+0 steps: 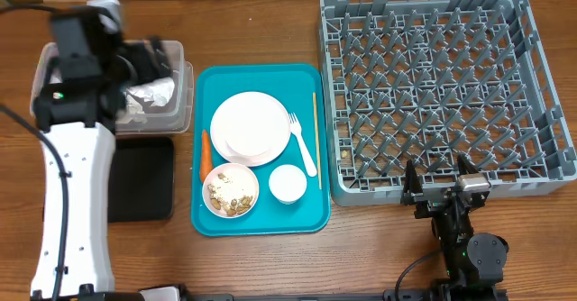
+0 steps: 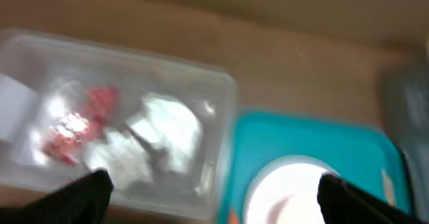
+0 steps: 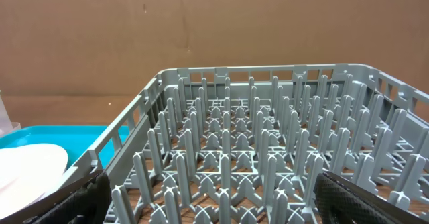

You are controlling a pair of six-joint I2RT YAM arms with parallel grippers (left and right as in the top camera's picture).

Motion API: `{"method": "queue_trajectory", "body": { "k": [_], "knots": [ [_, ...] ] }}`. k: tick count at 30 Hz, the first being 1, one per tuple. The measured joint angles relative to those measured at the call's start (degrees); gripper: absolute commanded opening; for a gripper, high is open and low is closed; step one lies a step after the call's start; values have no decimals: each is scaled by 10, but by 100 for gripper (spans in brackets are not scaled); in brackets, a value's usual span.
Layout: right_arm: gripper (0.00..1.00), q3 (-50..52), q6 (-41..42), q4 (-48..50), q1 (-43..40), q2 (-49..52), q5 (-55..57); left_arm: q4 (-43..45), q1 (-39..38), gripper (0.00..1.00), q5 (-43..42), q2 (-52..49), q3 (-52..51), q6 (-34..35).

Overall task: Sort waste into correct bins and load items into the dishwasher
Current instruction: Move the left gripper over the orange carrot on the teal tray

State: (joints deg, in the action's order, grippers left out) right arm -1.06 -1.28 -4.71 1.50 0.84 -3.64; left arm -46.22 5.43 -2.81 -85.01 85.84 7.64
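Observation:
My left gripper hovers open and empty over the clear tub. In the blurred left wrist view the tub holds the red wrapper and crumpled foil, between wide-apart fingers. The black tray lies just in front of the tub. On the teal tray are a plate, a bowl with scraps, a small cup, a fork, a stick and a carrot. My right gripper stands open at the front edge of the grey rack.
The right wrist view looks across the rack's upright pegs, with the teal tray and the plate's edge at the left. A brown cardboard wall stands behind the rack.

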Motion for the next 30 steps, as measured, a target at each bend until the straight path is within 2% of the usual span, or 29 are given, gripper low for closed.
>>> {"method": "queue_trajectory", "body": {
  "k": [5, 6, 7, 8, 9, 12, 16, 23, 30],
  "knots": [
    [100, 0, 0, 0, 0, 0, 0, -117, -49, 100, -40, -12, -1, 4],
    [100, 0, 0, 0, 0, 0, 0, -138, -57, 94, -44, -15, -1, 4],
    [100, 0, 0, 0, 0, 0, 0, -160, -65, 67, -47, -18, -1, 5],
    [100, 0, 0, 0, 0, 0, 0, -178, -71, 56, -50, -20, -2, 5],
    [100, 0, 0, 0, 0, 0, 0, -196, -77, 53, -52, -22, -2, 3],
    [100, 0, 0, 0, 0, 0, 0, -242, -89, 57, -54, -26, -2, 1],
    [100, 0, 0, 0, 0, 0, 0, -276, -88, 57, -49, -26, -2, 6],
    [100, 0, 0, 0, 0, 0, 0, -292, -88, 48, -37, -26, -16, 56],
    [100, 0, 0, 0, 0, 0, 0, -260, -88, 42, -39, -26, -84, 102]
  ]
}}
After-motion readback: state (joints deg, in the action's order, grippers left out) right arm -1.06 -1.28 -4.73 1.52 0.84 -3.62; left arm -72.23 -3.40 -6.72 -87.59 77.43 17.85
